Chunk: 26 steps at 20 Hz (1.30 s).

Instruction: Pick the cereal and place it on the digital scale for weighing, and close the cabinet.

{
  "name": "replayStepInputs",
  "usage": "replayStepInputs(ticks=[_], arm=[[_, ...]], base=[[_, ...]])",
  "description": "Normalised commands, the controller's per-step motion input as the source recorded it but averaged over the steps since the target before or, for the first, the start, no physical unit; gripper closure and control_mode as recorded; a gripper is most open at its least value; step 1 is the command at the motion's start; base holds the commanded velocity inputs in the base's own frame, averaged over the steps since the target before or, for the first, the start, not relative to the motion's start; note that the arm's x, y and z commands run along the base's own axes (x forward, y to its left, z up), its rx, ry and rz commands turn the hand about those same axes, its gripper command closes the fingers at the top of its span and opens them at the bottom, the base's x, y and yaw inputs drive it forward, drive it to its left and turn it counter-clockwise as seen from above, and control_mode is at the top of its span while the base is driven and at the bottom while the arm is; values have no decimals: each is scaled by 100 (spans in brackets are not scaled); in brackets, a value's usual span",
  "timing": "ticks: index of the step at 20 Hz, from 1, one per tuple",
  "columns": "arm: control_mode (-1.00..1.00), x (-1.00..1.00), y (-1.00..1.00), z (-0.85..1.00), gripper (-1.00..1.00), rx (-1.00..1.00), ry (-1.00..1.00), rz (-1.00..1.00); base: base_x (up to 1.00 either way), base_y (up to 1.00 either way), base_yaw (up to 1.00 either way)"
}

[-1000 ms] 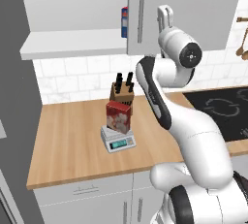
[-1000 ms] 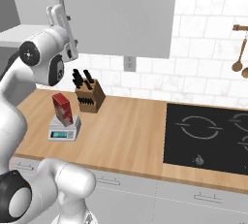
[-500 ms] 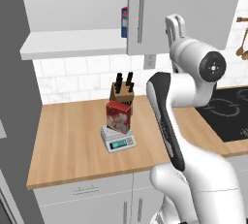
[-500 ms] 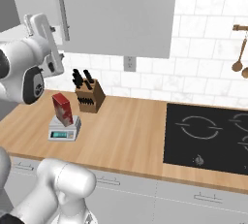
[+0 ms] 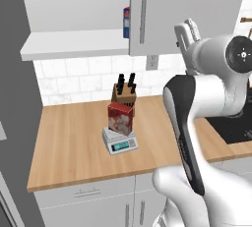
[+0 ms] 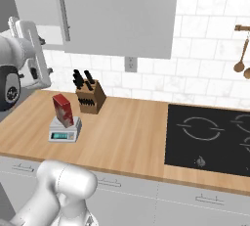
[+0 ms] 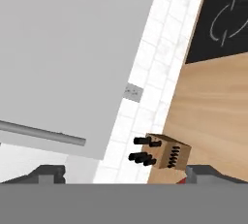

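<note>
since a second ago the arm has swung across in front of the cabinet (image 5: 187, 10), and the pincer (image 5: 186, 33) now stands raised in front of the lower part of the grey door, fingers pointing forward. the cereal and scale have not shifted.

the cereal (image 5: 120, 118) stands upright on the scale (image 5: 119, 141), red box on the small grey platform, its greenish display facing the front edge of the worktop (image 5: 64, 147). the pair sits about midway between the back wall and the front edge, toward the left half of the worktop. from the right base view the cereal (image 6: 63, 110) and scale (image 6: 64, 130) are near the worktop's left end, with the pincer (image 6: 27, 36) above and to their left.

a knife block (image 5: 124, 93) stands just behind the cereal, close to the tiled back wall, with dark handles sticking up. the hob (image 6: 210, 139) lies well apart, toward the worktop's right end.

the cabinet door with its long bar handle (image 5: 143, 11) stands partly slid open, and a blue box (image 5: 126, 23) shows on the shelf at the door's left edge. in the hand view the door (image 7: 68, 58) spreads wide across the picture, its handle (image 7: 41, 133) running along the lower part, and the knife block (image 7: 167, 152) lies beyond.

the pincer's fingertips (image 7: 48, 173) sit far apart at the bottom corners of the hand view, so it is spread wide and holds nothing.
</note>
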Motion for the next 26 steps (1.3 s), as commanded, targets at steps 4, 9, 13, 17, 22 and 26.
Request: replayStepInputs(ticks=[4,9,13,17,22,26], arm=[[-100,-47,4,0,-100,-8,28,0],[-100,-40,27,0,-100,-2,28,5],[-100,-66,84,0,-100,0,4,17],[-100,-81,83,0,-100,4,0,31],[-100,-73,95,0,-100,7,-4,34],[-100,-37,99,18,-100,12,0,34]], base=[[0,0,0],[0,0,0],[0,0,0],[0,0,0],[0,0,0],[0,0,0]])
